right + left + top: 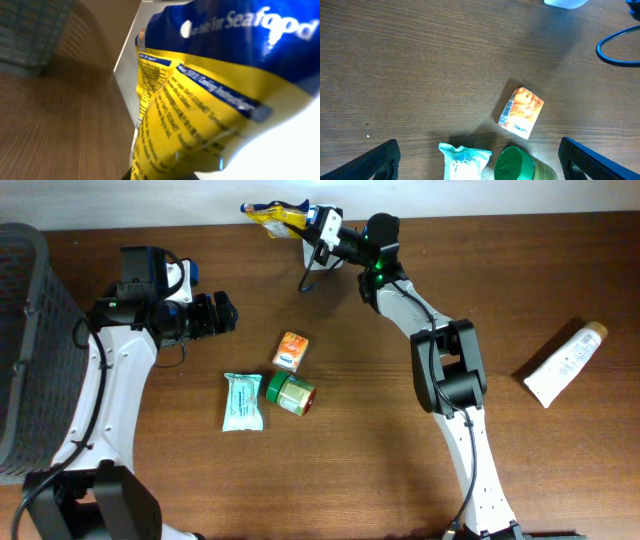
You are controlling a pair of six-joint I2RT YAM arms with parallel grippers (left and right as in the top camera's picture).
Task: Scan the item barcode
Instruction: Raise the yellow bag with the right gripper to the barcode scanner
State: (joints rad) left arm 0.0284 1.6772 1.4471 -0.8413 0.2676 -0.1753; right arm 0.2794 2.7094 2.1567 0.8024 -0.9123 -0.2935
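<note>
A yellow and blue seafood seasoning packet [278,216] is held up at the table's far edge, with my right gripper [320,228] shut on it. In the right wrist view the packet [200,95] fills much of the frame and hides the fingers. No barcode shows on the printed side that faces that camera. My left gripper [218,314] hangs open over the left part of the table with nothing between its fingers [375,162]. Below it lie a small orange box [521,112], a teal packet [465,161] and a green-lidded jar [512,164].
A dark mesh basket [30,350] stands at the left edge. The orange box [291,351], teal packet [242,401] and jar [290,393] lie mid-table. A white tube [565,362] lies at the right. A cable [315,272] loops below the right gripper.
</note>
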